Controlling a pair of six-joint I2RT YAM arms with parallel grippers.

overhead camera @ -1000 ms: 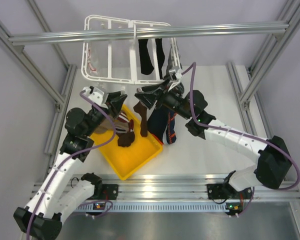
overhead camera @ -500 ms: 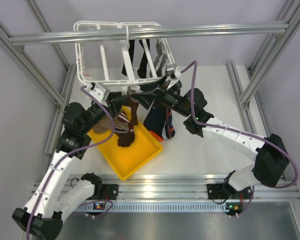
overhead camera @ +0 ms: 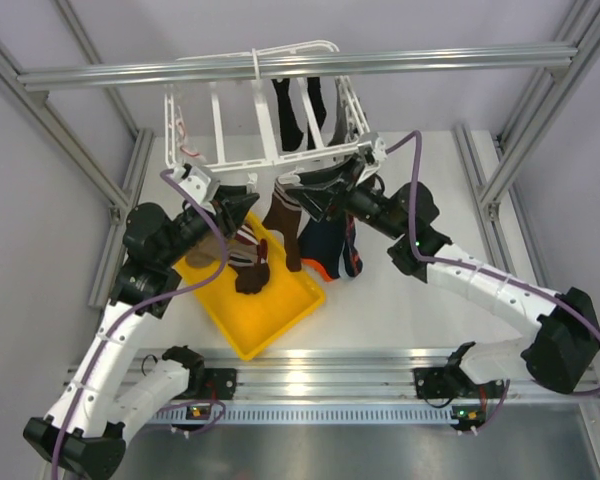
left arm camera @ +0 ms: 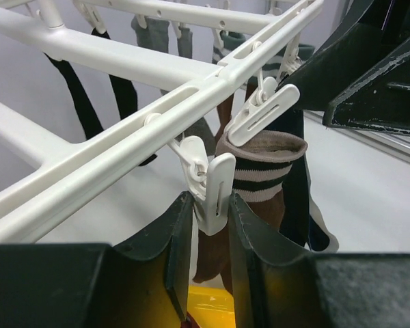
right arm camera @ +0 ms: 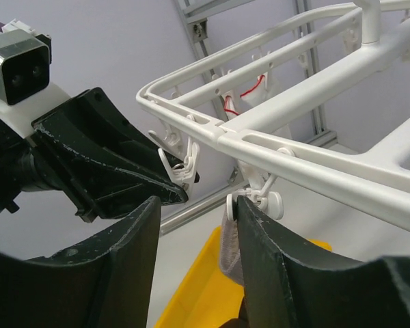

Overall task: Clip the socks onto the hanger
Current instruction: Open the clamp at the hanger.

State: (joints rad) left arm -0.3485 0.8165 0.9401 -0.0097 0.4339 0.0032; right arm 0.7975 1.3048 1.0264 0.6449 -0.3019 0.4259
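Top: white plastic rectangular hanger (overhead camera: 264, 118) hangs above the surface (overhead camera: 420, 310), with the left gripper (overhead camera: 242, 203) and right gripper (overhead camera: 315, 190) at its near edge.
Left wrist: jaws pinch a white plastic clip (left arm camera: 210, 184) under the hanger, beside a brown-white striped sock (left arm camera: 260, 171).
Right wrist: jaws part open, not gripping.

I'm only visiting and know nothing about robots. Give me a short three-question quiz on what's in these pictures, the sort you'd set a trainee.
1. True or false: the hanger is lying flat.
2. What sits between the fingers of the left gripper? A) a white clip B) a black sock C) a purple cable
3. Fill in: the tray is ___ in colour.

Key: 1 false, it hangs from the overhead rail; 2 A; 3 yellow.
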